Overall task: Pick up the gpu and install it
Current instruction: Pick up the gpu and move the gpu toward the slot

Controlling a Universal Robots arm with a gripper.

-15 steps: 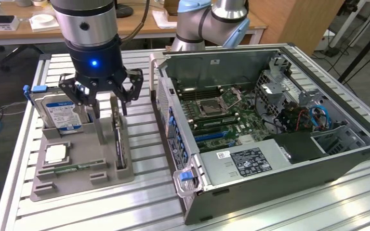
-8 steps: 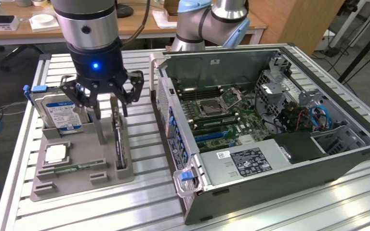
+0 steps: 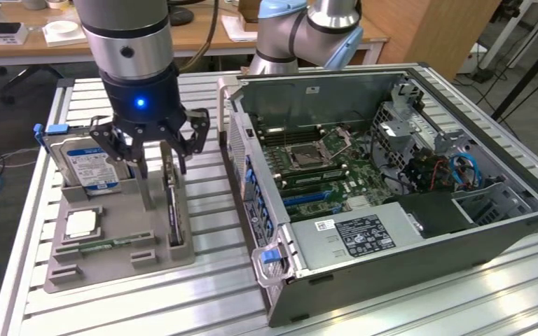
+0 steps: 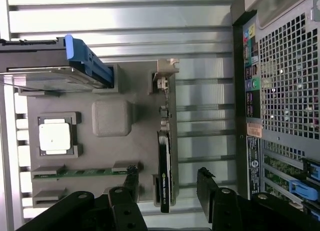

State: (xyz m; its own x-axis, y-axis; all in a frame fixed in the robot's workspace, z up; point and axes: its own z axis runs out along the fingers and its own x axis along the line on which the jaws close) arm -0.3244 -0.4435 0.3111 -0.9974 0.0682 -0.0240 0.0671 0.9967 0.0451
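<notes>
gpu in holder | end effector above gpu | case beside holder

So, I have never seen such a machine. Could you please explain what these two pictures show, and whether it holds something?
This is a robot arm ending in black jaws. One picture comes from a camera off the arm; the other looks down from its wrist. On the metal table, a grey holder carries a hard drive, a processor chip, a green memory stick and the gpu, a thin card standing on edge. An open computer case sits at the exterior view's right. The jaws are open over the gpu, which lies between them in the wrist view, and they hold nothing.
</notes>
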